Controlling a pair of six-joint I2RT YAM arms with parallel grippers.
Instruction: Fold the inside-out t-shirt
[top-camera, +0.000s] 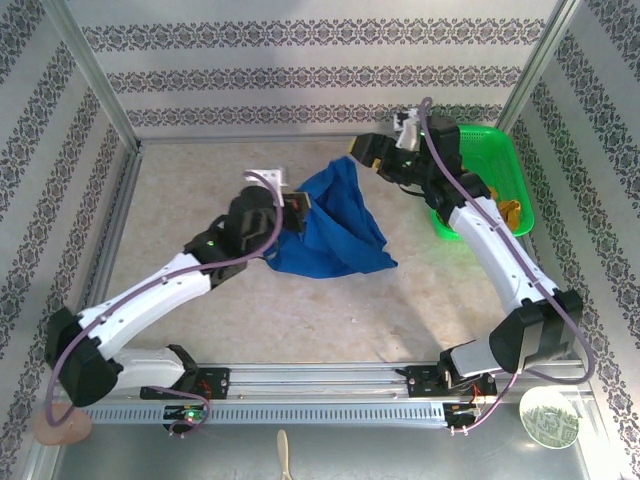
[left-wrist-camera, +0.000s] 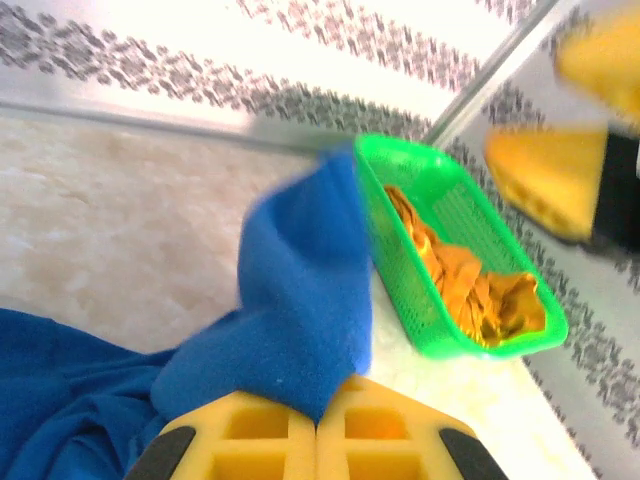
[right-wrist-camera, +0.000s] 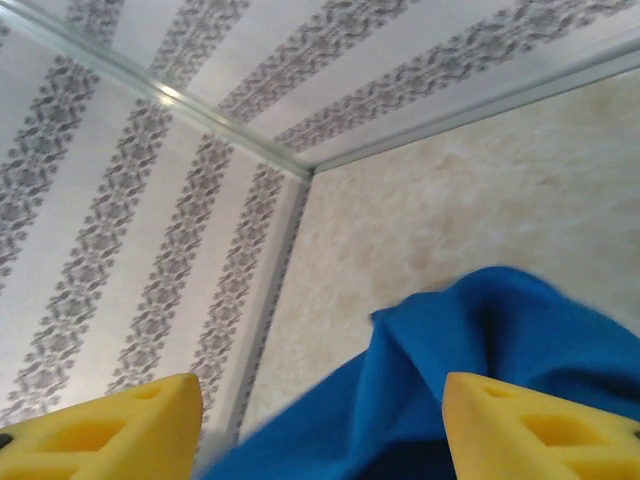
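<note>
The inside-out t-shirt (top-camera: 335, 228) is a bunched royal-blue heap in the middle of the table. My left gripper (top-camera: 300, 209) is at its left edge, and the left wrist view shows those yellow fingers (left-wrist-camera: 250, 440) shut on a fold of the blue cloth (left-wrist-camera: 300, 300). My right gripper (top-camera: 363, 152) hovers at the shirt's far upper tip. Its fingers (right-wrist-camera: 530, 430) stand wide apart, open, with a loose peak of the shirt (right-wrist-camera: 480, 340) between and below them, not clamped.
A green basket (top-camera: 492, 150) holding a mustard garment (top-camera: 511, 212) stands at the back right, close behind the right arm; it also appears in the left wrist view as the basket (left-wrist-camera: 400, 270). Patterned walls enclose the table. A round pale dish (top-camera: 548, 416) lies off the near right corner.
</note>
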